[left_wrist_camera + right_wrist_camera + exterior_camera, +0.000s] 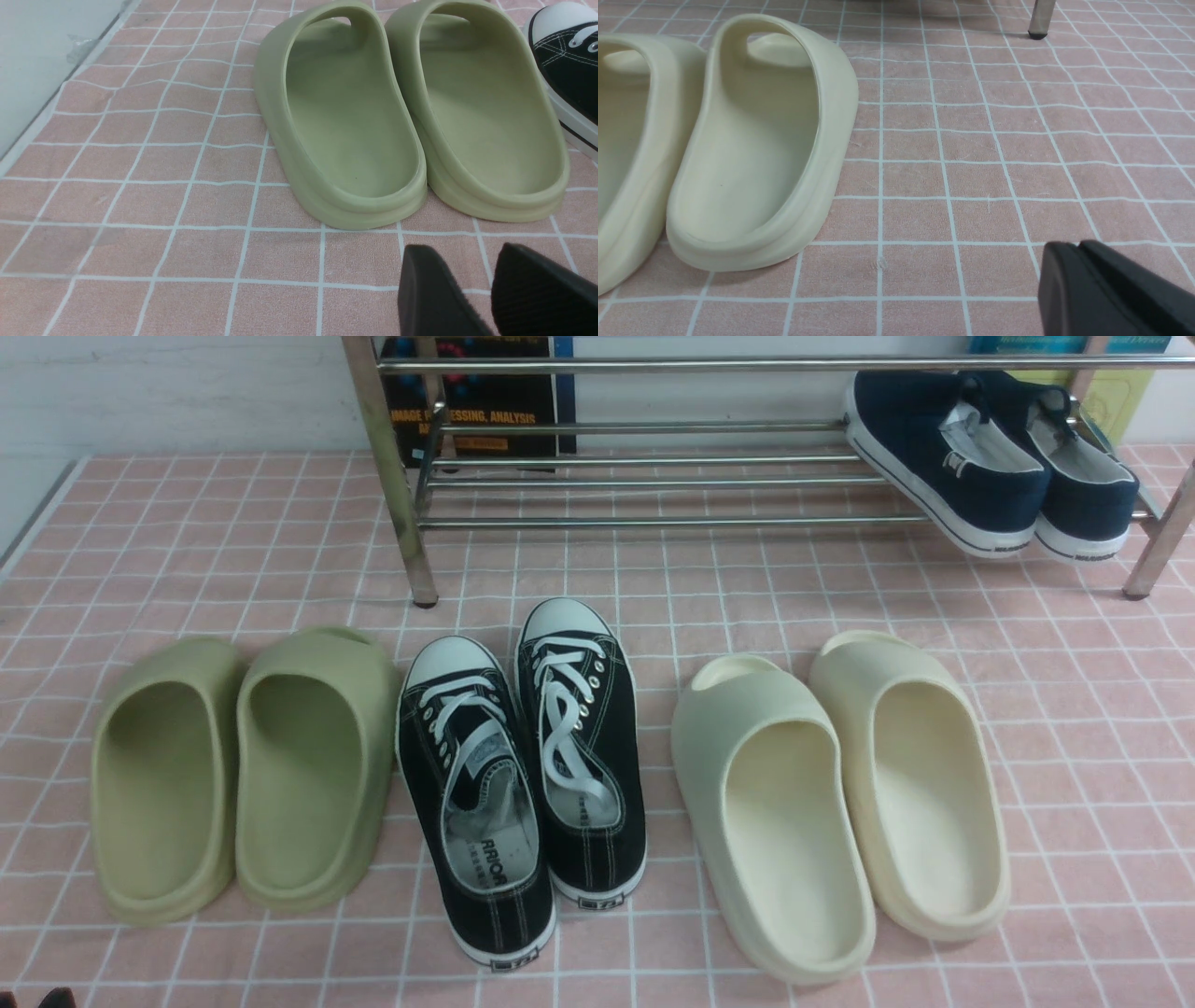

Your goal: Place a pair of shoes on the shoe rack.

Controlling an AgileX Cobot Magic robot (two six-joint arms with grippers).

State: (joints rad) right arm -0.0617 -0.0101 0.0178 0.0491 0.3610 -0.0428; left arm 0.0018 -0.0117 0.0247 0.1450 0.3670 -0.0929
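The pair of shoes, navy slip-ons with white soles, lies on the lower bars of the chrome shoe rack (pixel 653 521) at its right end, one shoe (pixel 943 457) beside the other (pixel 1088 490), heels toward me and tilted down. Neither gripper is near them. In the left wrist view my left gripper (pixel 460 255) hovers low over the pink checked cloth just in front of the green slippers; it is open and holds nothing. In the right wrist view my right gripper (pixel 1077 246) is shut and empty, over bare cloth to the right of the cream slippers. One rack leg (pixel 1038 18) shows far ahead.
On the cloth in front of the rack stand a row of green slippers (pixel 247 775), black lace-up sneakers (pixel 523 784) and cream slippers (pixel 840 803). A book (pixel 485 401) leans behind the rack. The cloth's left edge (pixel 28 140) meets a grey floor.
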